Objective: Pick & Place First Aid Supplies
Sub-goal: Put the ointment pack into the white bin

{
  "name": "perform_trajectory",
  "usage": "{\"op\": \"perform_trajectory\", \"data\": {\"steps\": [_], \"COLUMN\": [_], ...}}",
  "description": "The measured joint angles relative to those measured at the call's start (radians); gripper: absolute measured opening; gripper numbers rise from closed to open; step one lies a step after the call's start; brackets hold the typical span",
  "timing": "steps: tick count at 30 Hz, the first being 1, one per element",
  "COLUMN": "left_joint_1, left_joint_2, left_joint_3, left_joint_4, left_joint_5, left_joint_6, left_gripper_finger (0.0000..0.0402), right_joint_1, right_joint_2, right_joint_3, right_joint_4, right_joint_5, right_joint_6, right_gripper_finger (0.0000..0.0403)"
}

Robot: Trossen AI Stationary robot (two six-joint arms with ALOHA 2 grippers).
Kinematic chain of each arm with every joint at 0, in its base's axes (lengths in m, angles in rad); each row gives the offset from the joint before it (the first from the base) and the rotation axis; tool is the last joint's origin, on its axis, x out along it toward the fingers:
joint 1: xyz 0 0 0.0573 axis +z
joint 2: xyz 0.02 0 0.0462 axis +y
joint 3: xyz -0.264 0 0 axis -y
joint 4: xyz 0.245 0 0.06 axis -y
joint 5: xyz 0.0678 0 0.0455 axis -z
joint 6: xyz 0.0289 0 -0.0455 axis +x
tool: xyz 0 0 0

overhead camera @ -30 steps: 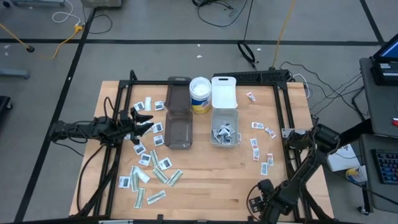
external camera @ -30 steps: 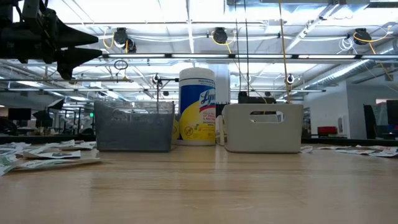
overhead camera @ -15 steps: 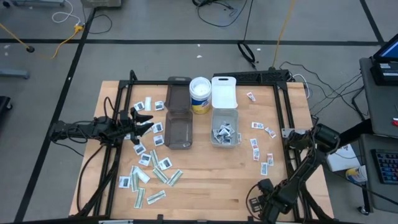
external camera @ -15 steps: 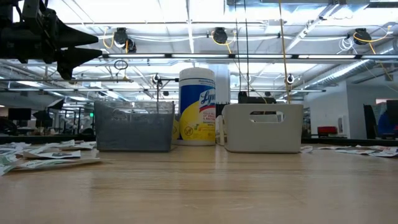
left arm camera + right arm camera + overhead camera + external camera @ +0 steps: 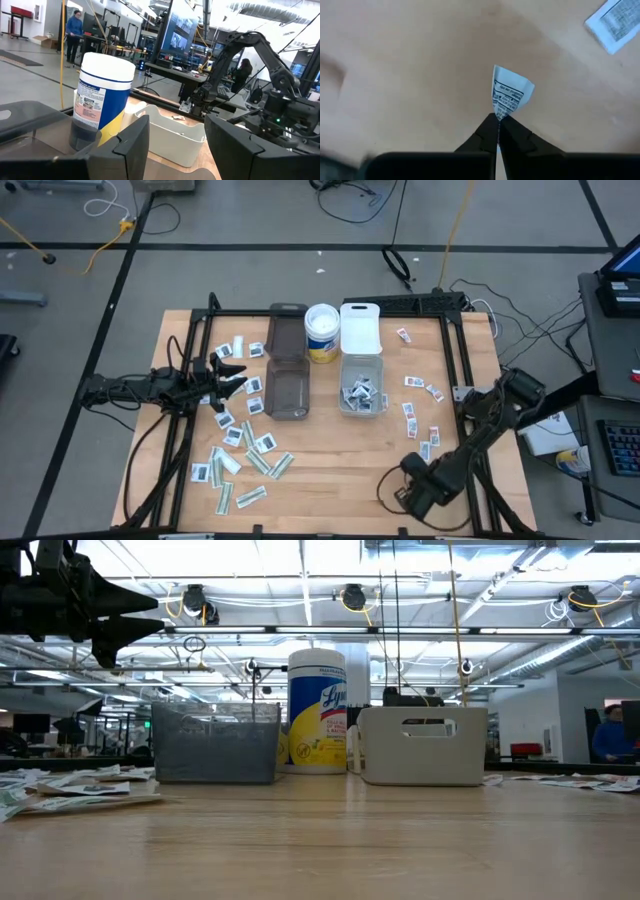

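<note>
First aid supplies lie scattered on the wooden table: white squares and pale strips at the left [image 5: 240,450], and small white packets at the right [image 5: 420,415]. More sit in the clear bin [image 5: 361,385]. My right gripper [image 5: 498,122] is over the table's near right part [image 5: 410,495], pointing down, shut on one white printed packet [image 5: 510,90]. My left gripper [image 5: 228,375] hovers open left of the smoky bin [image 5: 288,388], high above the table [image 5: 140,615], with nothing between its fingers [image 5: 175,140]. My right gripper pinches the packet by one narrow end [image 5: 498,114] between its two fingertips, coming from above and pointing down. The packet is bent into a shallow fold and sticks out past the fingertips. It looks lifted off the wood.
A wipes canister [image 5: 322,332] stands between the two bins' open lids, one smoky [image 5: 287,328] and one white [image 5: 360,330]. Another packet [image 5: 615,22] lies on the wood beyond the held one. Black frame rails [image 5: 455,350] run along the table's sides. Bare wood spans the near middle.
My right arm has swung from the table's near right corner a little toward the far edge and barely to the left, bringing its gripper farther in over the wood. The left arm and the bins have stayed put.
</note>
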Motion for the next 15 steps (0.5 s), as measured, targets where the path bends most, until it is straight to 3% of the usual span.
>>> {"op": "perform_trajectory", "data": {"steps": [15], "left_joint_1": [0.0], "left_joint_2": [0.0], "left_joint_3": [0.0], "left_joint_4": [0.0], "left_joint_5": [0.0], "left_joint_6": [0.0], "left_gripper_finger": [0.0196], "right_joint_1": [-0.289], "right_joint_2": [-0.182], "right_joint_3": [0.001], "right_joint_4": [-0.134], "right_joint_5": [-0.075], "right_joint_6": [-0.869], "right_gripper_finger": [0.0001]}}
